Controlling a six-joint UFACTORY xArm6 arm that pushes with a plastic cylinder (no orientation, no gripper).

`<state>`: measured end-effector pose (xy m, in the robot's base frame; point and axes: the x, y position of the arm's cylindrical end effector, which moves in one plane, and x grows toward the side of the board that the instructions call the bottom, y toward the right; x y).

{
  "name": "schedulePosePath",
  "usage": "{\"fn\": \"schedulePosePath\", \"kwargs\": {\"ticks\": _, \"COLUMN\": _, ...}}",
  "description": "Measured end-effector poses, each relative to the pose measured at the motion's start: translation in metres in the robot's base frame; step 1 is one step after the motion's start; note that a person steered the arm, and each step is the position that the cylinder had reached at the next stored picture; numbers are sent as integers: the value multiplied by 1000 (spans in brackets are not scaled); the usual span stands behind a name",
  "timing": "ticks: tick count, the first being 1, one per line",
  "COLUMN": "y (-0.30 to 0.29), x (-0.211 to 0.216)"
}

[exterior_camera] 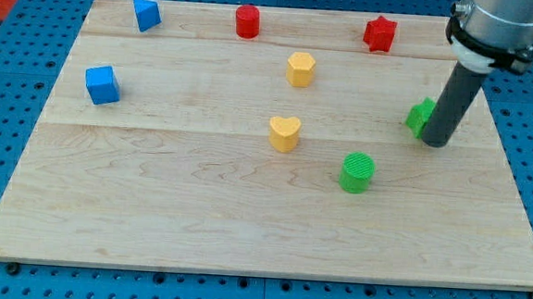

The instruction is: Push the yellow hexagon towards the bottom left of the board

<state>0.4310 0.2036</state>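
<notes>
My tip (434,141) rests on the wooden board (197,219) at the view's right side, about halfway between top and bottom. It is a plain dark rod with nothing to open or close, and it grips nothing; it only stands against a green block (419,116), which sits just to its left and is partly hidden behind the rod, so its shape is hard to make out, and it may or may not be touching.

Below and to the left of my tip, a short way off, stands a green cylinder (358,172). Farther left, near the board's middle, lies a yellow heart (285,132). Above the heart, slightly to its right, is the yellow hexagon (300,69), in the upper middle of the board, well apart from my tip and far from the bottom left corner.

Along the view's top edge sit a red star (379,34) at the right and a red cylinder (247,21) near the middle. A blue block (147,15) stands at the top left, and a blue cube (102,85) lies below it near the left edge.
</notes>
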Motion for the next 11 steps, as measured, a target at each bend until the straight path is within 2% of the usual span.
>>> {"fn": "schedulePosePath", "kwargs": {"ticks": 1, "y": 0, "x": -18}}
{"fn": "schedulePosePath", "kwargs": {"ticks": 3, "y": -45, "x": 1}}
{"fn": "schedulePosePath", "kwargs": {"ticks": 4, "y": -100, "x": -18}}
{"fn": "schedulePosePath", "kwargs": {"ticks": 5, "y": -121, "x": -60}}
{"fn": "schedulePosePath", "kwargs": {"ticks": 6, "y": -88, "x": -106}}
{"fn": "schedulePosePath", "kwargs": {"ticks": 7, "y": -135, "x": -123}}
{"fn": "schedulePosePath", "kwargs": {"ticks": 8, "y": -234, "x": -97}}
{"fn": "schedulePosePath", "kwargs": {"ticks": 9, "y": -281, "x": -42}}
{"fn": "schedulePosePath", "kwargs": {"ticks": 10, "y": -337, "x": -21}}
{"fn": "schedulePosePath", "kwargs": {"ticks": 11, "y": -342, "x": -29}}
